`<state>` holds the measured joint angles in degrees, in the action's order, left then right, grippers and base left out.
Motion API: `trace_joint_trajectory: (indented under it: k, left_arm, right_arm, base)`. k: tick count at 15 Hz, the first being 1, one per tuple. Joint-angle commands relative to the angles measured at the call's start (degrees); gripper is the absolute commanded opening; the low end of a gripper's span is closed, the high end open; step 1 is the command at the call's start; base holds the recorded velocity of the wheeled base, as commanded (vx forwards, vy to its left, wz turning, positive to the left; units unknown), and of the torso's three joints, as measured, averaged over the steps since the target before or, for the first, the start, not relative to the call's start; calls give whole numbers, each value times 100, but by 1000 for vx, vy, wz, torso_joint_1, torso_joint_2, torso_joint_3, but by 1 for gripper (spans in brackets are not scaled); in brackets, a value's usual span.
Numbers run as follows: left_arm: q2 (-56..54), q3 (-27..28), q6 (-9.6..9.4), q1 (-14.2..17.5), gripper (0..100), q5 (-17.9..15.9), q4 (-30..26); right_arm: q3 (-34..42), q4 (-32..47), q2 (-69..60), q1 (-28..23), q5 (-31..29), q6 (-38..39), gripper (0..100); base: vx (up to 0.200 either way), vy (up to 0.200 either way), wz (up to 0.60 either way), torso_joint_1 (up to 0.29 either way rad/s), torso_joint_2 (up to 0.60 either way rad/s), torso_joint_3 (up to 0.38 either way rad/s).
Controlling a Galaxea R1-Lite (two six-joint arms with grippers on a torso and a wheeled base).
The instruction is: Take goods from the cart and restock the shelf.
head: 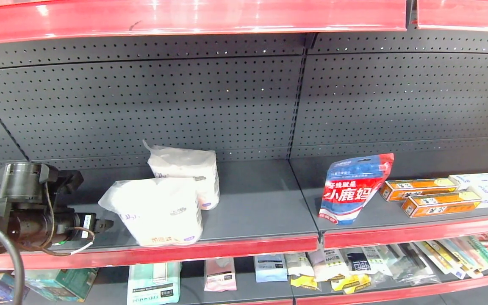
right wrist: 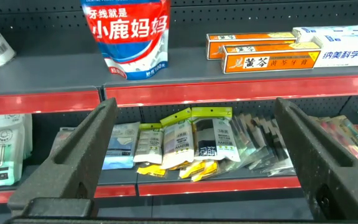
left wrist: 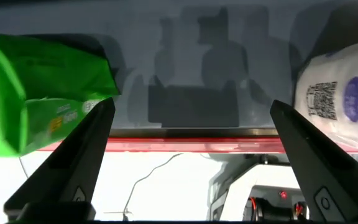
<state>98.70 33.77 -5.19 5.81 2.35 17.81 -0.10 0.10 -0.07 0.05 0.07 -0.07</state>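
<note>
The front white film-wrapped soft pack [head: 155, 214] looks light and squashy. Its thin plastic skin is probably slick and easy to crumple. A hold across the plump middle of the body should serve better than the loose film ear at its upper left corner, which would likely stretch or slip. The pack stands in the lower centre-left of the head frame, on the grey metal shelf board [head: 252, 203] and close to its red front lip. A second white film-wrapped pack [head: 187, 167] stands just behind it; whether the two touch cannot be told.

The left gripper [head: 107, 223] sits at the lower left of the head frame, level with the front pack's base and just beside it, not touching. Its jaws are spread wide and hold nothing. In the left wrist view the pack [left wrist: 340, 99] lies outside the gap, beyond one finger, so the jaws would likely need a sideways shift before they could close on it. A bright green soft packet [left wrist: 36, 87] lies beyond the other finger.

The right gripper [right wrist: 194, 102] also has its jaws spread and empty, facing the shelf front well apart from the white packs. A blue, red and white stand-up pouch [head: 354, 188] stands right of centre in the head frame. Orange-and-yellow cartons [head: 430, 197] lie farther right.
</note>
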Motion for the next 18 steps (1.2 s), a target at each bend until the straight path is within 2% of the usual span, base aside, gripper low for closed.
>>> trace_joint_trajectory:
  k: [1,6,18]
  left_arm:
    - [282,121,1,7,100,2,12]
    - [581,359,1,-37,100,-7,12]
    - [792,640,1,-450,100,-7,12]
  right_arm:
    - [1,-1,7,4,1,-1,100]
    - [1,-1,7,4,1,-1,100]
    - [1,-1,7,4,1,-1,100]
  base:
    - [0,0,0,0,0,0]
    - [0,0,0,0,0,0]
    - [0,0,0,0,0,0]
